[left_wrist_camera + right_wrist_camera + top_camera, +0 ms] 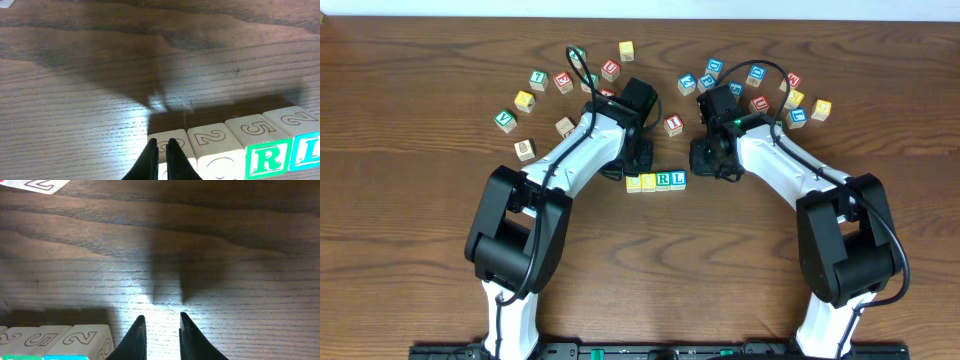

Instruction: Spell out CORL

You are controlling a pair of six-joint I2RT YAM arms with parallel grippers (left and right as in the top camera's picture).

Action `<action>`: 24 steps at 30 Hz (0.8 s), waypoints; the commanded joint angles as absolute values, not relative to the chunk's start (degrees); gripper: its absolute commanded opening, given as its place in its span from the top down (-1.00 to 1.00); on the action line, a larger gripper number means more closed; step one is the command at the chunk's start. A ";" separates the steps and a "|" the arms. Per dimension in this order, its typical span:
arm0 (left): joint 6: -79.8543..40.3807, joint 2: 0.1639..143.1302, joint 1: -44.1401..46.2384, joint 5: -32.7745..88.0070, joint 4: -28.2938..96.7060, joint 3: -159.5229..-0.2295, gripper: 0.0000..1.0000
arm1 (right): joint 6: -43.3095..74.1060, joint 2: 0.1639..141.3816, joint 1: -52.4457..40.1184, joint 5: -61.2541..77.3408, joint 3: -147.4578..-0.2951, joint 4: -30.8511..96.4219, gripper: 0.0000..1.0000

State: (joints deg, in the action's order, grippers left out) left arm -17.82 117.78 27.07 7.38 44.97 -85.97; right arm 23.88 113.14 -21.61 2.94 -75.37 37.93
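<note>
The brown wood-grain table (410, 230) fills nearly the whole overhead view; beyond its far edge only a pale strip (720, 8) of the room shows; a bright glare sits on the grain in both wrist views. The left arm (570, 160) and right arm (790, 170) reach in from the near edge; between them lies the row of four blocks (656, 181), touching side by side, the last two reading R and L, the first two unreadable. Loose blocks (530, 100) lie scattered behind. The left gripper (162, 147) has its fingertips pinched nearly together over the row's leftmost block; the right gripper (162, 322) stands parted and empty above bare wood beside the L end.
</note>
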 commanded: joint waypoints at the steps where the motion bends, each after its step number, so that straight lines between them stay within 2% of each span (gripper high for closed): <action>1: -18.13 118.48 27.09 7.35 45.32 -85.38 0.85 | 24.40 113.54 -21.98 2.04 -76.01 38.00 0.66; 24: -18.31 118.34 26.89 7.27 44.60 -85.47 0.85 | 24.40 113.54 -22.06 2.04 -76.01 37.89 0.68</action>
State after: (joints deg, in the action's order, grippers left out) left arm -18.02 117.78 27.07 7.38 44.80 -85.97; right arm 23.88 113.14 -21.63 2.94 -75.37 37.91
